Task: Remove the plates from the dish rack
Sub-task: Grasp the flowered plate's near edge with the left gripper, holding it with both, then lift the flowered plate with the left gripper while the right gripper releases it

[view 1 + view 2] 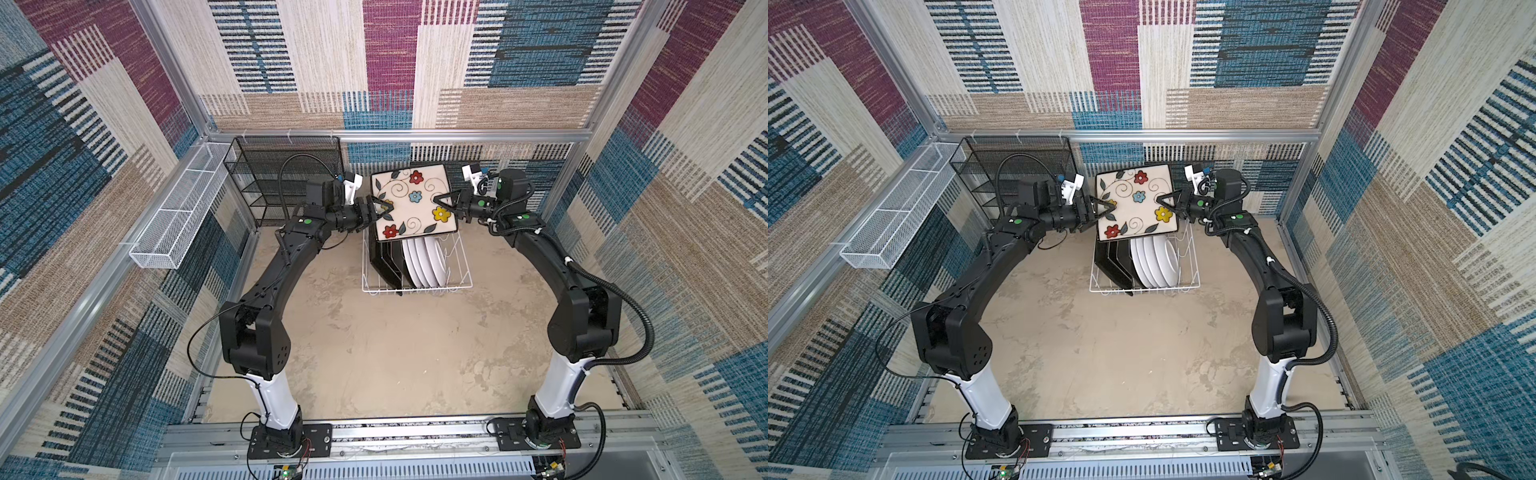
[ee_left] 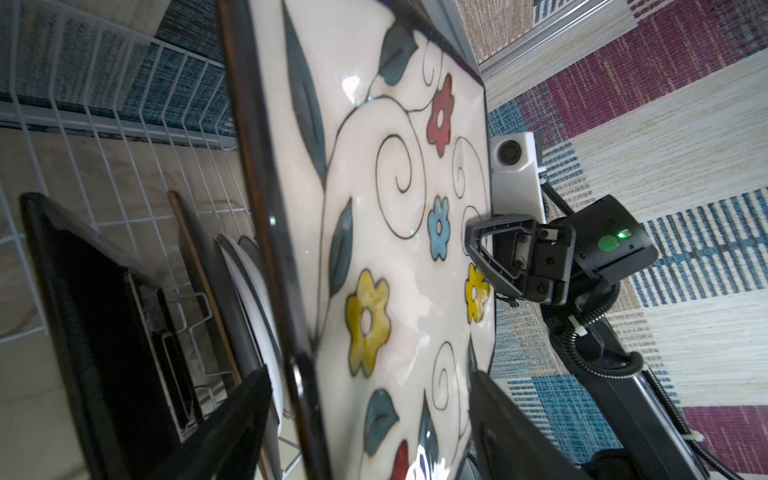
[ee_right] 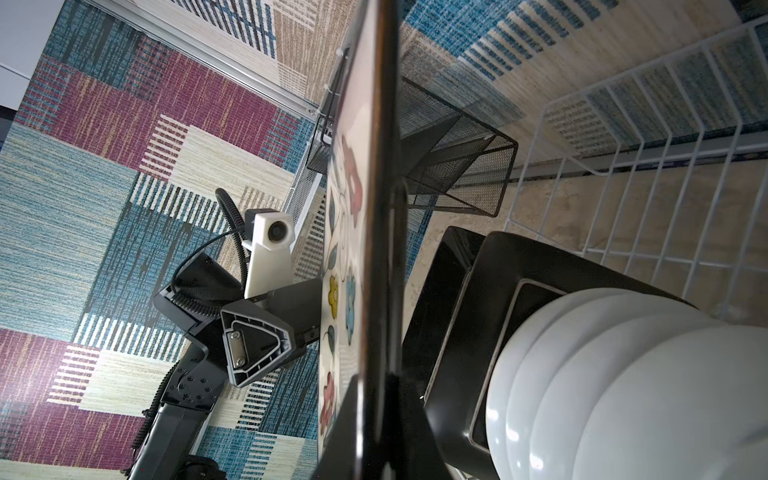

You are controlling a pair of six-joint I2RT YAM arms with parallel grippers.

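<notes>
One square floral plate (image 1: 411, 203) is up in the air, just above centre in both top views, cream face tilted towards the camera. It shows two red flowers, two yellow and one blue.

Two grippers flank it. The right gripper (image 1: 436, 200) pinches the plate's right edge, and in the right wrist view its fingers (image 3: 353, 436) are pressed onto the edge-on rim (image 3: 380, 208) from both sides. The left gripper (image 1: 380, 210) sits at the plate's left edge with its jaws spread, one finger (image 2: 232, 415) behind the black back and one over the painted face (image 2: 395, 208). Whether either finger touches, I cannot tell.

Below the plate, centre frame, one white wire dish rack (image 1: 453, 286) stands on the mottled tan table (image 1: 374, 353). Inside it, on the left, at least two black-backed square plates (image 1: 386, 262) stand on edge. An exact count isn't possible from here. Right beside them are four round white plates (image 1: 424, 262), lined up on edge with their backs to the right wrist camera (image 3: 623, 395).

One black mesh shelf unit (image 1: 286, 166) stands at upper left of the table. One long white mesh basket (image 1: 178, 216), split into three compartments, hangs further left on the frame rail.
</notes>
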